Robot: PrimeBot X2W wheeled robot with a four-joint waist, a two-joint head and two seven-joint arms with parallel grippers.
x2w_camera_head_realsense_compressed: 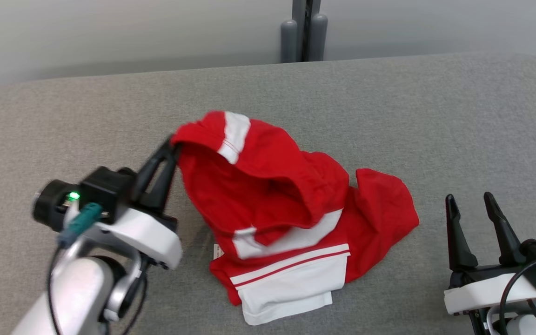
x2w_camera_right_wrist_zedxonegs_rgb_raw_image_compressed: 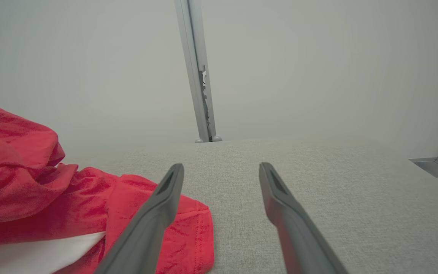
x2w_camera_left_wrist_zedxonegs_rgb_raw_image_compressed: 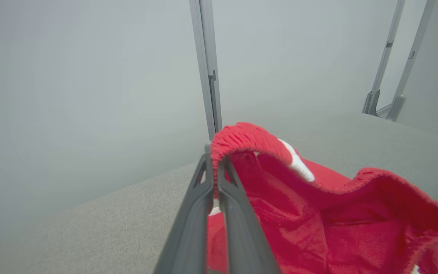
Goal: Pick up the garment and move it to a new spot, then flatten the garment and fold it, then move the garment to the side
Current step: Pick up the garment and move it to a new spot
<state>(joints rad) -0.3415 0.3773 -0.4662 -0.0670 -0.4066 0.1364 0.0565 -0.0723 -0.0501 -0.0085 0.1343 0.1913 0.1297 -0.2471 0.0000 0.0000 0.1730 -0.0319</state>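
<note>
The garment (x2w_camera_head_realsense_compressed: 291, 209), a small red T-shirt with white striped trim, lies crumpled on the grey table (x2w_camera_head_realsense_compressed: 389, 107) at the middle. One red edge of it is lifted off the surface into a peak. My left gripper (x2w_camera_head_realsense_compressed: 174, 148) is shut on that raised edge at the garment's left; in the left wrist view the red cloth (x2w_camera_left_wrist_zedxonegs_rgb_raw_image_compressed: 318, 213) is pinched between the closed fingers (x2w_camera_left_wrist_zedxonegs_rgb_raw_image_compressed: 215, 171). My right gripper (x2w_camera_head_realsense_compressed: 473, 201) stands open to the right of the garment, apart from it, with nothing between its fingers (x2w_camera_right_wrist_zedxonegs_rgb_raw_image_compressed: 171, 190); the garment (x2w_camera_right_wrist_zedxonegs_rgb_raw_image_compressed: 51, 205) lies to its left.
A grey post (x2w_camera_head_realsense_compressed: 303, 30) with two rounded feet stands behind the table's far edge. A pale wall runs behind the table. Bare grey table surface extends left, right and beyond the garment. A metal frame (x2w_camera_left_wrist_zedxonegs_rgb_raw_image_compressed: 390, 87) stands at the far right in the left wrist view.
</note>
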